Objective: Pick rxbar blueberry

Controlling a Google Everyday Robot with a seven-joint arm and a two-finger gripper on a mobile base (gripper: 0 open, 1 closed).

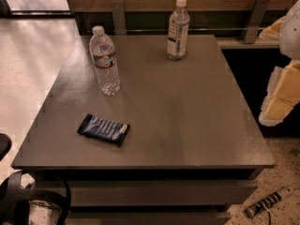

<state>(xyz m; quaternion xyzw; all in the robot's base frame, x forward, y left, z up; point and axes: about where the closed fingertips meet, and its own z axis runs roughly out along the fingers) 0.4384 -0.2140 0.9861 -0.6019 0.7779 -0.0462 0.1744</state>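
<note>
The rxbar blueberry [103,129] lies flat on the grey table [187,125] near its front left, a dark navy wrapper with pale lettering and crimped ends. My gripper [280,100] hangs at the right edge of the view, pale yellow and white, beyond the table's right side. It is well apart from the bar and holds nothing that I can see.
Two clear water bottles stand upright: one [104,61] at the left just behind the bar, one [177,29] at the back centre. A wooden wall with metal brackets [255,20] runs behind the table. A striped tool [267,203] lies on the floor at front right.
</note>
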